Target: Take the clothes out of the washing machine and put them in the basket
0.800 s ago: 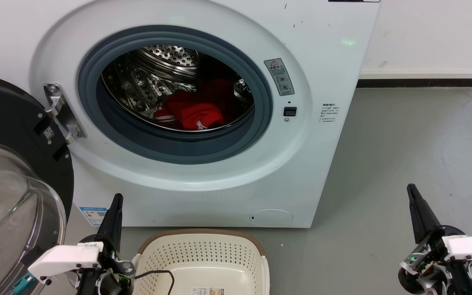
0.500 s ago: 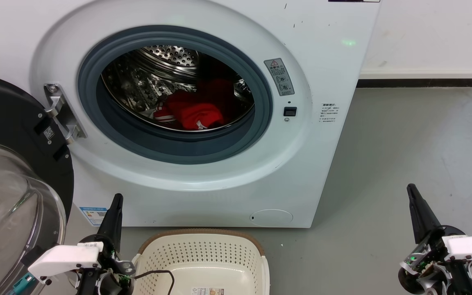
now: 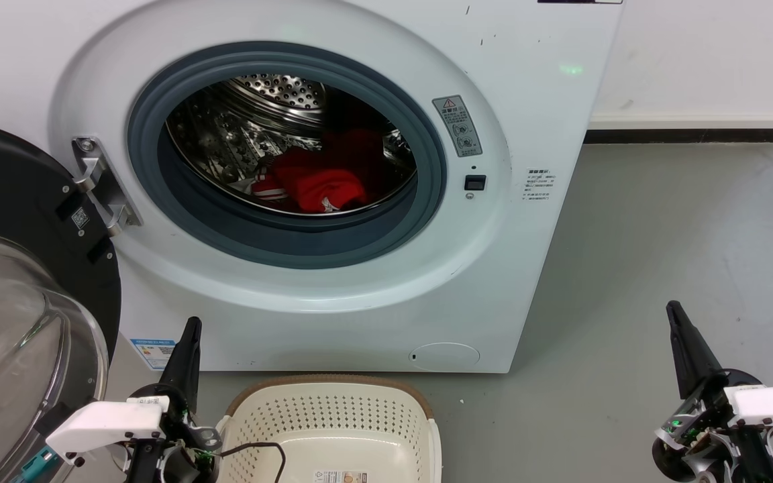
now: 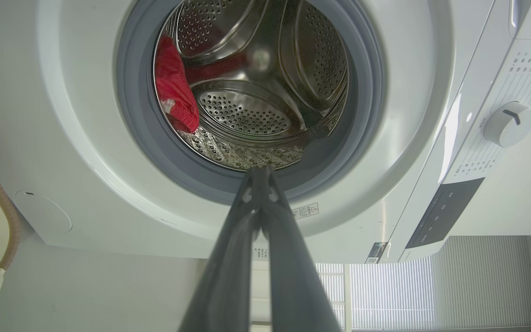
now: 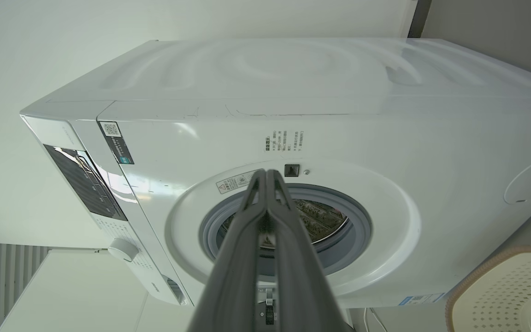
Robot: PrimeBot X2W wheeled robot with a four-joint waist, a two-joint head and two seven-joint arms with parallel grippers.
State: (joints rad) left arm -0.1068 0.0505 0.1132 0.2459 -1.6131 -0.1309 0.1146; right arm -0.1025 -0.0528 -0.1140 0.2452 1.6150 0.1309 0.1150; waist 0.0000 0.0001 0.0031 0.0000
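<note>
Red clothes (image 3: 319, 182) are heaped in the washer (image 3: 534, 268) drum (image 3: 279, 90). The left gripper (image 3: 191, 330) is flanked by the open door (image 3: 17, 201) and the basket (image 3: 333, 412); it and the right gripper (image 3: 674, 312) are pressed together.

I see the clothes (image 3: 316, 181) only in part; the porthole rim (image 3: 292, 241) hides their underside. The basket (image 3: 329, 380) runs off the bottom edge in head view, the door (image 3: 17, 194) off the left. Warning label (image 3: 457, 125) print too small to read.

I'm seeing long, tapered black fingers (image 3: 185, 362) on my left gripper (image 3: 192, 323) and right gripper (image 3: 673, 308), white screw-dotted wrist covers (image 3: 105, 421), and a thin black cable (image 3: 262, 446) trailing.
</note>
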